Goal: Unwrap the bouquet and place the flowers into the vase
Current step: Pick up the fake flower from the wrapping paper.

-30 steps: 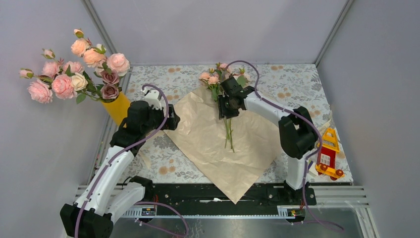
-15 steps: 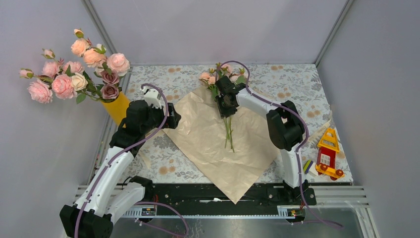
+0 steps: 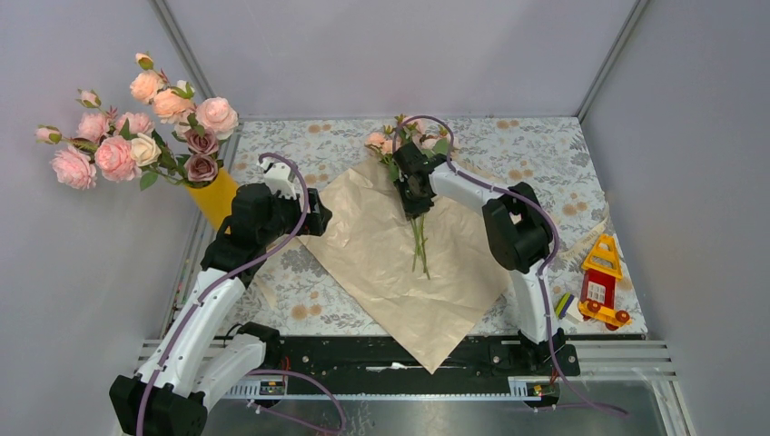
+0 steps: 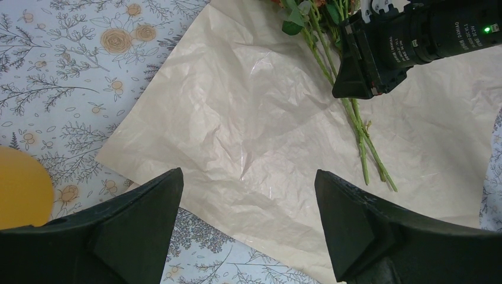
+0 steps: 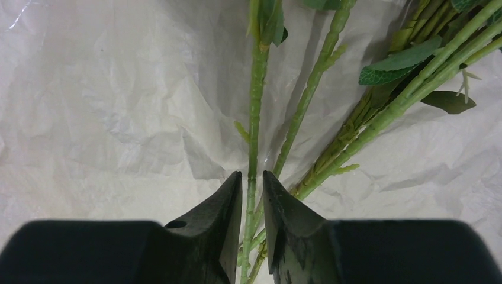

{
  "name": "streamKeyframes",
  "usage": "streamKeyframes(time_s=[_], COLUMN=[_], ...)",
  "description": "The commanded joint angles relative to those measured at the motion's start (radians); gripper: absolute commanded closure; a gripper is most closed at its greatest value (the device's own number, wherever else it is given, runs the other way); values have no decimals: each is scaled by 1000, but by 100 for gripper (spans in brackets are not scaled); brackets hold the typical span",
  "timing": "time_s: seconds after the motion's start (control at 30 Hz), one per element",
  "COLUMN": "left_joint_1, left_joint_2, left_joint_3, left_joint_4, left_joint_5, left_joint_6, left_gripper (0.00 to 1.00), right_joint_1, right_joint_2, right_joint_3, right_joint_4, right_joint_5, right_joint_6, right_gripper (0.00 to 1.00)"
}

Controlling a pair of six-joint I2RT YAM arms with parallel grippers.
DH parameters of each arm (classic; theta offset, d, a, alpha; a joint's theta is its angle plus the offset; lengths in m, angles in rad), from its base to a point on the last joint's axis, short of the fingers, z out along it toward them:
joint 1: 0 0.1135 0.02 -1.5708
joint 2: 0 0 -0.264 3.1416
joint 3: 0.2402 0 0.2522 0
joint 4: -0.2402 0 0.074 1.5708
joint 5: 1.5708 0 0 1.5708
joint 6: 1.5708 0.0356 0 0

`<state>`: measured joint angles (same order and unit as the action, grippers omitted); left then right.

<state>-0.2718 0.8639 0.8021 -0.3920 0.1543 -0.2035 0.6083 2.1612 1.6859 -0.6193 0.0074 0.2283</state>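
The bouquet lies opened out: its peach paper [image 3: 390,263] is spread flat on the table with the flowers [image 3: 419,243] on top, small pink blooms at the far end and stems pointing toward me. My right gripper [image 3: 415,202] is down on the stems just below the leaves. In the right wrist view its jaws [image 5: 252,173] stand narrow with a green stem between them, not yet pinched. My left gripper [image 3: 318,218] hovers open over the paper's left corner [image 4: 248,173], holding nothing. The yellow-orange vase [image 3: 216,198] stands at the left table edge.
A big bunch of pale pink and peach roses [image 3: 136,127] fills the vase and spreads over the left wall. A yellow and red toy [image 3: 601,282] sits at the right edge. The floral tablecloth [image 3: 536,145] shows around the paper. The right arm's black wrist [image 4: 391,47] shows in the left wrist view.
My right gripper has moved slightly toward the blooms along the stems and its jaws have closed in on them. The left arm has barely moved.
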Motion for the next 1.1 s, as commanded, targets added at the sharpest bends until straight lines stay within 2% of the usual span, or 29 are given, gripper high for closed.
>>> streamKeyframes(time_s=[0.0, 0.27, 0.57, 0.87, 1.07], left_joint_1=[-1, -1, -1, -1, 0], left_joint_2=[-8, -9, -9, -17, -33], left_joint_3=[0, 0, 1, 0, -1], left_joint_4=[61, 59, 58, 58, 89], left_joint_5=[24, 29, 30, 31, 68], left_joint_6=[-5, -2, 1, 2, -32], left_gripper=[11, 11, 11, 11, 11], right_joint_1=[7, 10, 13, 13, 12], right_joint_2=[16, 32, 0, -143, -346], right_joint_3=[43, 45, 29, -80, -246], right_joint_4=[-15, -14, 3, 129, 291], right_joint_5=[-1, 3, -35, -73, -78], right_joint_6=[-13, -12, -9, 29, 89], right_gripper=[74, 79, 100, 100, 100])
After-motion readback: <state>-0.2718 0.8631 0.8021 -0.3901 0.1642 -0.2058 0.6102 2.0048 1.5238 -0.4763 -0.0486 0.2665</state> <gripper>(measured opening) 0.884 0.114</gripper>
